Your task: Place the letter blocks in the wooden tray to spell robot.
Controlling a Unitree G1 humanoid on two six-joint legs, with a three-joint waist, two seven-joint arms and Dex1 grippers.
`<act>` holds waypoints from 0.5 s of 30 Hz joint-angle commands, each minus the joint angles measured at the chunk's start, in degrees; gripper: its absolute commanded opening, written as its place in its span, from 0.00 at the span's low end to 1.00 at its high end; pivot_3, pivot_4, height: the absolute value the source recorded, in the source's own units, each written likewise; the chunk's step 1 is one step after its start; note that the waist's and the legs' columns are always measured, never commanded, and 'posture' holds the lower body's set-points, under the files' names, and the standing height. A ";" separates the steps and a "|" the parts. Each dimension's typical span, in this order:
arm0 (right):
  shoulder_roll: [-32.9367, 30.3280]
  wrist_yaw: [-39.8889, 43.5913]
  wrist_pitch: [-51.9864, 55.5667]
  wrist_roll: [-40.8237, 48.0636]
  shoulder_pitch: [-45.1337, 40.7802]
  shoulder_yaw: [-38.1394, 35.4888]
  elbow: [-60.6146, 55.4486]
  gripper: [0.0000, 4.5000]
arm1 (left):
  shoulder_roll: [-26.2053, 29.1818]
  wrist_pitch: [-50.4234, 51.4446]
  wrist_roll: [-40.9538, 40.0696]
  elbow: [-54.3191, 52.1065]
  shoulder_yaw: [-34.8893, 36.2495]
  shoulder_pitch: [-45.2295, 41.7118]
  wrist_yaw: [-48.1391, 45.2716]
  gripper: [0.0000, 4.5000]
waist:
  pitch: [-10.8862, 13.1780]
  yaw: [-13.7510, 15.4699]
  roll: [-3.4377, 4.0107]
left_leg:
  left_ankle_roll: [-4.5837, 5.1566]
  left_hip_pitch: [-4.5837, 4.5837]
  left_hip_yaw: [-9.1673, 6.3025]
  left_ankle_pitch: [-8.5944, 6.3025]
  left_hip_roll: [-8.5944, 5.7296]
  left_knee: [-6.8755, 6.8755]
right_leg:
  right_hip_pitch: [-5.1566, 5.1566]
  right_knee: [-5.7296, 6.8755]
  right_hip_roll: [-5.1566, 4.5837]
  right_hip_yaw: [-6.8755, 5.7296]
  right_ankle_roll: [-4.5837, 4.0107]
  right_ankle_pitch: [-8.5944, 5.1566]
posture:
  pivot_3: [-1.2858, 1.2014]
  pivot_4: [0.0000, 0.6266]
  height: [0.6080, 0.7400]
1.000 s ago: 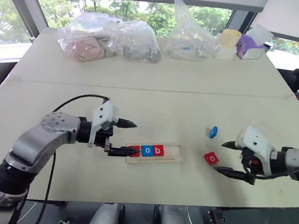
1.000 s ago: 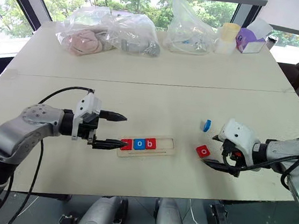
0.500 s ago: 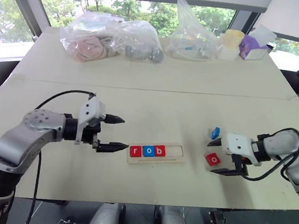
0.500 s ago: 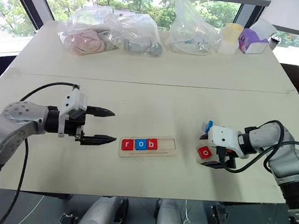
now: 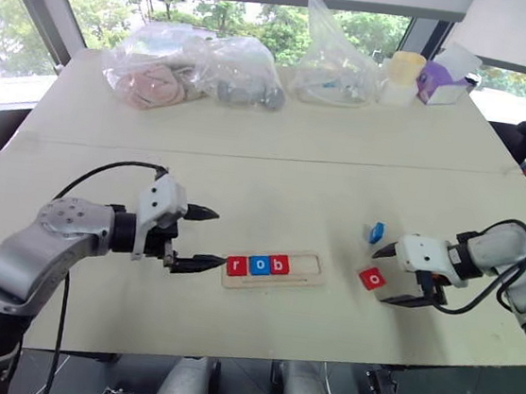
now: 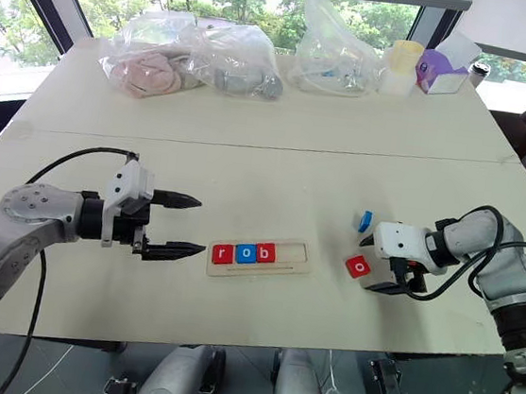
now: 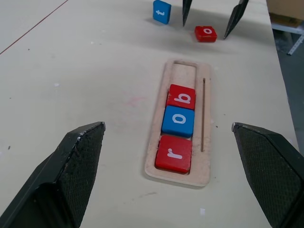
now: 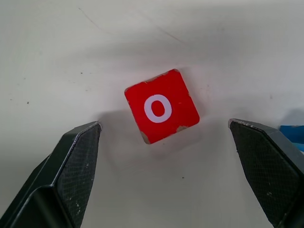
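Observation:
The wooden tray (image 5: pixel 306 263) lies in the middle of the table near the front. In its left part sit a red r (image 5: pixel 236 265), a blue o (image 5: pixel 257 265) and a red b (image 5: pixel 278 264). My left gripper (image 5: pixel 220 239) is open just off the tray's left end, pointing along it. To the right of the tray a red o (image 8: pixel 161 106) lies flat on the table. My right gripper (image 5: pixel 379 277) is open, and its fingers straddle the red o without touching it. A blue t (image 7: pixel 162 11) lies just beyond that block.
Clear plastic bags (image 5: pixel 192 67) with soft items, another bag (image 5: pixel 335 63), a pale cup (image 5: pixel 402 75) and a purple box (image 5: pixel 444 83) line the table's far side. A seam (image 5: pixel 268 157) crosses the tabletop. The table's front edge runs close below the tray.
My right gripper has swung in and down, and its open fingers now straddle the red o. My left gripper's lower fingertip has drawn back off the tray's left end.

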 commanded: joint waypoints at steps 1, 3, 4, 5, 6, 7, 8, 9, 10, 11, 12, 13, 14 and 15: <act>0.92 0.50 -0.37 -0.13 -1.45 -0.19 0.57 0.98 | 0.16 0.07 -1.06 -1.99 1.87 -0.10 0.72 1.00 | 0.00 -0.07 0.00 | 0.00 0.01 0.00 0.00 0.00 0.00 | 0.00 0.00 0.00 0.00 -0.01 0.01 | 0.52 0.24 0.89; 1.32 0.73 -0.50 -0.26 -1.83 -0.21 0.70 0.98 | 0.18 0.09 -1.20 -1.96 1.87 -0.15 0.88 1.00 | 0.00 -0.07 0.00 | -0.01 0.02 0.00 0.01 0.00 0.01 | 0.01 0.02 0.01 0.01 -0.02 0.02 | 0.52 0.24 0.89; 1.55 0.81 -0.66 -0.45 -2.05 -0.11 0.78 0.98 | 0.19 0.07 -1.26 -1.90 1.86 -0.20 0.95 1.00 | 0.00 -0.09 0.00 | -0.01 0.03 0.00 0.01 0.00 0.01 | 0.01 0.03 0.01 0.00 -0.02 0.02 | 0.52 0.24 0.89; 1.80 0.89 -0.88 -0.65 -2.25 0.03 0.85 0.98 | 0.20 0.05 -1.32 -1.87 1.86 -0.23 1.03 1.00 | 0.00 -0.11 0.00 | -0.01 0.03 0.00 0.01 0.00 0.01 | 0.01 0.03 0.01 0.00 -0.02 0.02 | 0.52 0.24 0.89; 1.99 0.97 -1.03 -0.80 -2.37 0.09 0.92 0.98 | 0.22 0.03 -1.38 -1.86 1.85 -0.24 1.11 1.00 | 0.00 -0.15 0.00 | -0.02 0.04 0.00 0.01 0.00 0.01 | 0.01 0.04 0.01 0.00 -0.02 0.02 | 0.52 0.24 0.89; 2.11 1.03 -1.12 -0.91 -2.43 0.10 0.98 0.98 | 0.24 0.02 -1.42 -1.86 1.84 -0.23 1.16 1.00 | 0.00 -0.15 0.00 | -0.02 0.04 0.00 0.01 0.00 0.01 | 0.00 0.04 0.02 0.01 -0.02 0.02 | 0.52 0.24 0.89; 2.36 1.17 -1.10 -0.83 -2.51 0.09 0.97 0.93 | 0.19 0.07 -1.48 -1.84 1.80 -0.34 1.27 1.00 | 0.00 -0.14 0.00 | -0.02 0.04 0.00 0.01 0.00 0.01 | 0.01 0.05 0.02 0.01 -0.02 0.02 | 0.52 0.24 0.89; 2.65 1.26 -1.01 -0.78 -2.51 0.11 0.77 0.86 | 0.15 0.08 -1.52 -1.85 1.78 -0.37 1.36 1.00 | 0.00 -0.13 0.00 | -0.02 0.04 0.00 0.01 0.00 0.01 | 0.00 0.05 0.02 0.01 -0.02 0.02 | 0.52 0.24 0.89; 2.95 1.35 -0.86 -0.69 -2.46 0.11 0.48 0.79 | 0.14 0.05 -1.55 -1.88 1.77 -0.35 1.45 1.00 | 0.00 -0.14 0.00 | -0.02 0.04 0.00 0.01 0.01 0.01 | 0.00 0.05 0.02 0.01 -0.02 0.02 | 0.52 0.24 0.89; 3.24 1.46 -0.54 -0.55 -2.38 0.07 0.14 0.69 | 0.13 0.04 -1.61 -1.93 1.79 -0.30 1.53 1.00 | 0.00 -0.14 0.00 | -0.02 0.04 0.00 0.01 0.00 0.01 | 0.00 0.05 0.02 0.01 -0.02 0.02 | 0.52 0.24 0.89; 3.43 1.51 -0.45 -0.61 -2.34 0.05 0.01 0.57 | 0.11 0.11 -1.72 -2.02 1.79 -0.28 1.68 1.00 | -0.01 -0.14 0.00 | -0.02 0.04 0.00 0.01 0.01 0.01 | 0.01 0.05 0.02 0.01 -0.02 0.02 | 0.52 0.24 0.89; 3.55 1.52 -0.68 -0.90 -2.29 0.15 0.02 0.43 | 0.16 0.12 -1.80 -2.10 1.80 -0.19 1.77 1.00 | 0.00 -0.13 0.00 | -0.03 0.04 0.00 0.02 0.00 0.01 | 0.01 0.05 0.02 0.01 -0.02 0.03 | 0.52 0.24 0.89; 3.61 1.49 -1.02 -1.27 -2.22 0.30 0.08 0.33 | 0.25 0.04 -1.82 -2.13 1.82 -0.05 1.80 1.00 | -0.01 -0.13 0.00 | -0.03 0.04 0.00 0.02 0.00 0.01 | 0.01 0.05 0.02 0.01 -0.02 0.03 | 0.52 0.24 0.89; 3.61 1.49 -1.35 -1.54 -2.22 0.38 0.25 0.25 | 0.30 0.03 -1.83 -2.16 1.75 -0.04 1.88 1.00 | -0.01 -0.10 0.00 | -0.04 0.04 0.00 0.02 0.00 0.02 | 0.01 0.06 0.02 0.01 -0.03 0.03 | 0.52 0.24 0.89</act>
